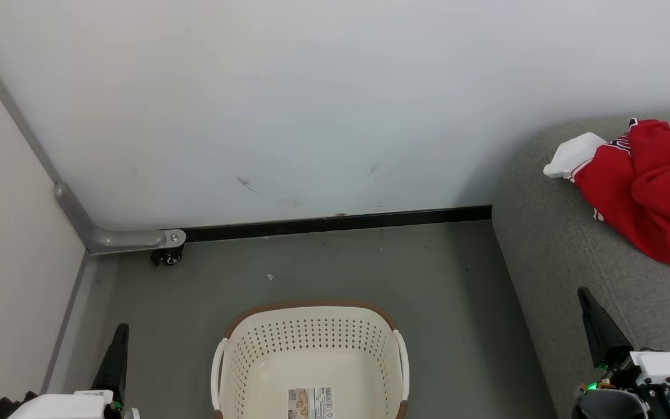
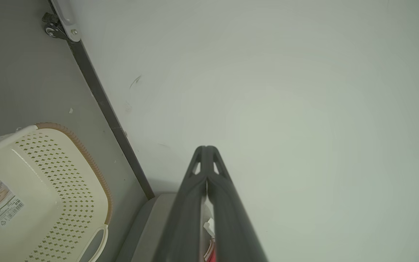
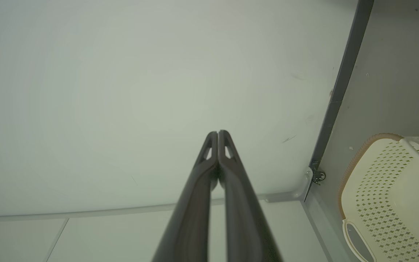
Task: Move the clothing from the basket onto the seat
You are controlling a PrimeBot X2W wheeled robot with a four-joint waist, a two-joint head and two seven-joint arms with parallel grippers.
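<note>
The red clothing (image 1: 649,192), with a white part at its left end, lies in a heap on the grey seat (image 1: 550,256) at the right. The cream basket (image 1: 310,326) stands on the floor at the bottom centre, with just a paper label on its bottom. My left gripper (image 1: 120,333) rises at the lower left, left of the basket, shut and holding nothing. My right gripper (image 1: 584,294) stands at the lower right over the seat's front edge, shut and bare. The left wrist view has the shut left gripper (image 2: 206,148), the basket (image 2: 67,171) and a sliver of red clothing (image 2: 212,254). In the right wrist view the shut right gripper (image 3: 217,133) points at the wall, with the basket (image 3: 376,189) at right.
A white wall (image 1: 312,105) with a dark baseboard (image 1: 335,223) closes the far side. A pale partition (image 1: 3,244) with a metal foot and a caster (image 1: 167,256) stands at the left. Grey floor (image 1: 335,267) lies between basket and wall.
</note>
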